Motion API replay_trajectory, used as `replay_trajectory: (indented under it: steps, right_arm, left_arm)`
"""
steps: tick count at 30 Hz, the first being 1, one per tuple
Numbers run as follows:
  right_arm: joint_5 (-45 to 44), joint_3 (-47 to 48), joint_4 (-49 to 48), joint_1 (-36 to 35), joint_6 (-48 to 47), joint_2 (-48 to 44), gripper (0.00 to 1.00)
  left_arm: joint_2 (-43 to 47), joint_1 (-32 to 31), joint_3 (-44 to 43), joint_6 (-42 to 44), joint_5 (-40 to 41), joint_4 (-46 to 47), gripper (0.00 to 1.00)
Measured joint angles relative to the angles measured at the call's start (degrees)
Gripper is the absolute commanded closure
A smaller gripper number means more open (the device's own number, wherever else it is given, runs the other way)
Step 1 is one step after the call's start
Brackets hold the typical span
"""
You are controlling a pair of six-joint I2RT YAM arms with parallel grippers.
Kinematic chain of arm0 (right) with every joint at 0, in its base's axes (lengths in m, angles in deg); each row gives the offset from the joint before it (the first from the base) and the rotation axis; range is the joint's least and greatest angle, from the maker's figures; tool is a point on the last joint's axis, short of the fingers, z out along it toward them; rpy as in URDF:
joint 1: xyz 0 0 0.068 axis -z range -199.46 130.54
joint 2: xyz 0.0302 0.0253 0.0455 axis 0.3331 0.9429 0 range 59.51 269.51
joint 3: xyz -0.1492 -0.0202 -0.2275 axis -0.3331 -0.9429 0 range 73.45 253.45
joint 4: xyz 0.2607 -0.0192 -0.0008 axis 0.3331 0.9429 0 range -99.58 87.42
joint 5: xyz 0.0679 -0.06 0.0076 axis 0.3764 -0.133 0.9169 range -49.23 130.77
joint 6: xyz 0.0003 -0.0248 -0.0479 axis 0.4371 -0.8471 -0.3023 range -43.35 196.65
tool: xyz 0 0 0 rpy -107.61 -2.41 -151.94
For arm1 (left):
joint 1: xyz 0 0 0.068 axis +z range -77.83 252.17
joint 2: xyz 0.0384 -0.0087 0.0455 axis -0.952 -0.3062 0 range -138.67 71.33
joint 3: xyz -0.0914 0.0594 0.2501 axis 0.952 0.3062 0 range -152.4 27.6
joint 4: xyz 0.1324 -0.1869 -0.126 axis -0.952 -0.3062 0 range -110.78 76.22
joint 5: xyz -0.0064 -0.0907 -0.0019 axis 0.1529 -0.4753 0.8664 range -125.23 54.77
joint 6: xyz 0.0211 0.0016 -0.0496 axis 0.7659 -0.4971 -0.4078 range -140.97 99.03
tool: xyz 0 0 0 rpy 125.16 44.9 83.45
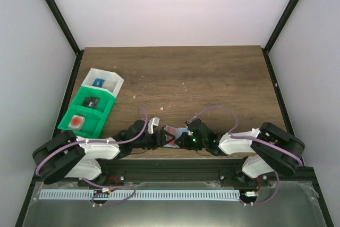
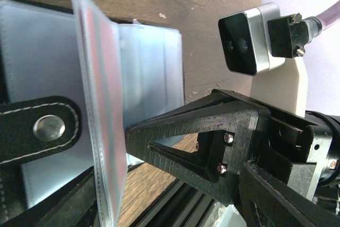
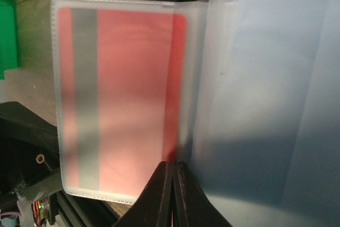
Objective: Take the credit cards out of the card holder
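You are looking at the card holder [image 1: 172,135] lying open on the tabletop [image 1: 212,78], close to its near edge and right between your two grippers. One clear sleeve [image 2: 101,51] is standing up from the grey-blue panels, and a reddish credit card [image 3: 133,104] with a grey stripe is sitting fully inside it. Your left gripper [image 2: 103,163] is pointing in from the left, released, with its jaws standing apart on either side of that raised sleeve. The tip of the clearly visible finger [image 2: 175,142] is sitting right at the plastic, but you are not getting a view of any pinch. Your right gripper [image 3: 172,166] is pointing in from the right, clenched, its two fingertips meeting at the sleeve's edge beside the fold. You cannot tell whether they are nipping the plastic or only pressing against it. Well off to the left, a green bin [image 1: 106,111] and a white bin [image 1: 116,81] are sitting end to end, the white one farther back, holding small items you cannot make out.
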Motion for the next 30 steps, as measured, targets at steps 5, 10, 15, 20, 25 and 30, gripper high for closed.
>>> replay_trajectory:
  steps: [5, 10, 15, 20, 25, 30]
  right_arm:
    - [0.0, -0.85, 0.37, -0.15, -0.42, -2.97, 0.94]
    - [-0.04, -0.9, 0.42, -0.2, -0.46, -3.93, 0.93]
    - [-0.5, -1.14, 1.51, -0.22, -0.74, -4.31, 0.85]
    - [-3.45, -1.14, 5.84, -0.24, -2.03, -8.66, 0.74]
    - [-7.72, -1.2, 10.12, -0.13, -3.8, -15.28, 0.72]
    - [-8.57, -2.62, 10.49, 0.92, -4.09, -16.28, 0.72]
  left_arm:
    - [0.48, -0.17, -0.72, 0.33, -0.02, -0.68, 0.36]
    - [1.01, -0.22, -0.85, 0.7, 0.35, -2.16, 0.49]
    - [1.01, -0.55, -1.42, 1.38, 1.18, -3.26, 0.77]
    - [1.01, -0.66, -2.54, 2.43, 1.57, -5.27, 0.81]
    - [1.03, -0.7, -3.34, 3.41, 2.27, -6.49, 0.73]
    - [1.01, -0.74, -3.34, 3.56, 2.32, -6.6, 0.84]
